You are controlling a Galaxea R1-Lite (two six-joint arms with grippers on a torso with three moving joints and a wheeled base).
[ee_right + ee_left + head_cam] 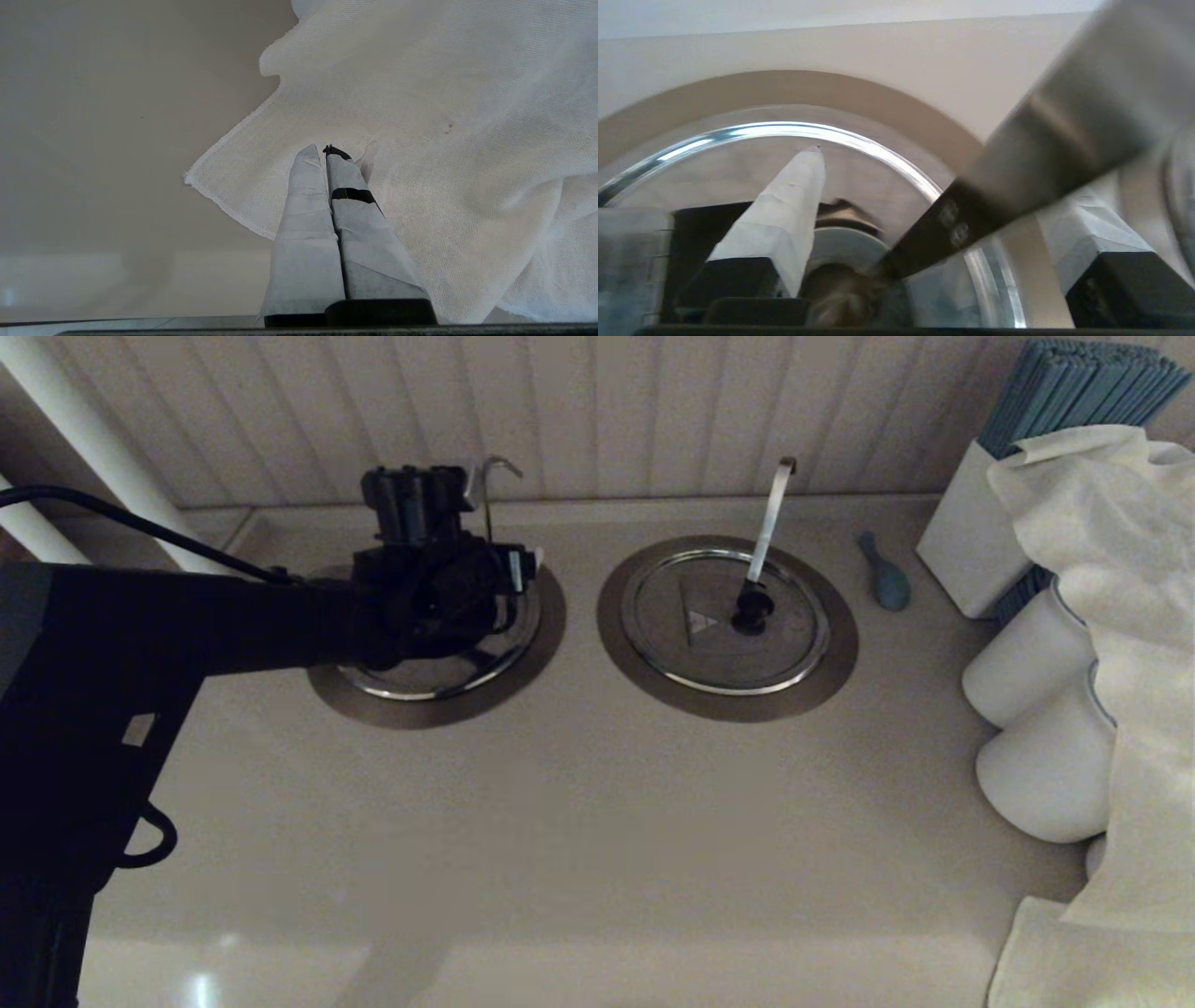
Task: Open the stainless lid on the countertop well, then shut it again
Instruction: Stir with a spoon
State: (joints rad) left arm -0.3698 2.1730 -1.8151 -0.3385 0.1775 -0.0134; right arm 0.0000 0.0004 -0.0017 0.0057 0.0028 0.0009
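The stainless lid (439,689) lies inside its brushed flange (551,616) on the left of the counter, covering the countertop well, whose dark hole is hidden. A slim hook-tipped handle (487,485) rises behind it. My left gripper (467,597) hangs right over the lid's middle. In the left wrist view the left gripper (938,177) is open, with its taped fingers (784,219) wide apart on either side of the dark knob (836,294). The utensil handle (1064,121) crosses between them, over the lid's shiny rim (784,128). My right gripper (324,151) is shut and empty above a white cloth (444,116).
A twin lid (724,621) with a broader pale slanted handle (770,518) sits to the right. Beyond it lie a small blue object (887,579), a white holder of blue sticks (971,532), white cups (1046,775) and a draped white cloth (1120,569).
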